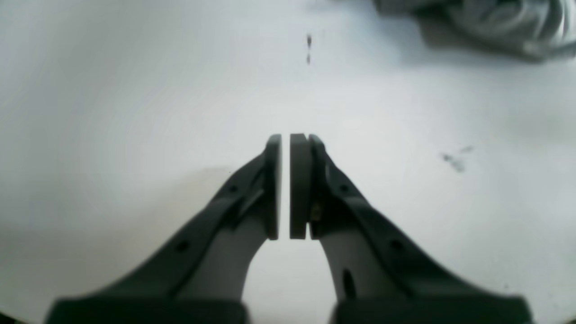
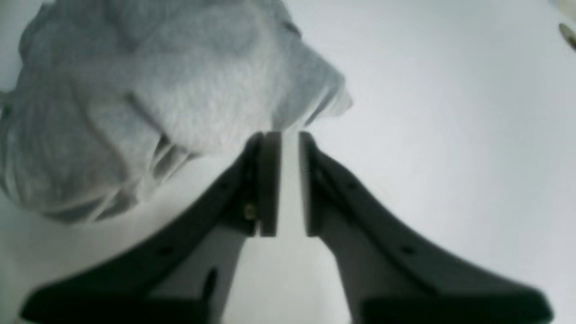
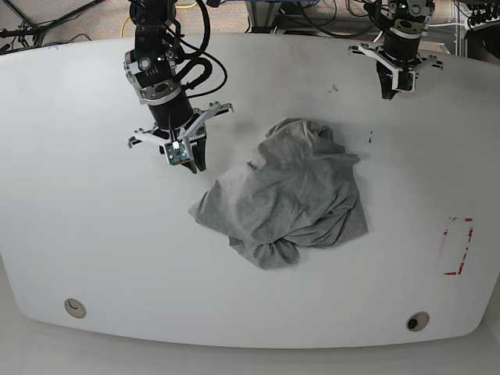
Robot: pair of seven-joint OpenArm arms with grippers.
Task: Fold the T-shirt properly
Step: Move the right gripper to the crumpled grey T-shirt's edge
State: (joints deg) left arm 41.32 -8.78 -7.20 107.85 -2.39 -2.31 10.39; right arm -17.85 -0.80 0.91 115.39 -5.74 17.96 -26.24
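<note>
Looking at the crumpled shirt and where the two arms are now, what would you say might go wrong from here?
1. The T-shirt lies bunched with no hem or sleeve clearly showing, so a pinch may take several layers at once.
2. The right claw is only slightly parted beside the cloth; it may push the shirt rather than grip it.
3. The left claw is shut and far from the shirt, so one-sided pulling may drag it across the table.

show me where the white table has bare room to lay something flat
Bare: the white table beside the crumpled light grey cotton T-shirt, under the right gripper; the strip before the shirt; the stretch toward the red tape outline. Crowded: the middle, under the shirt.
</note>
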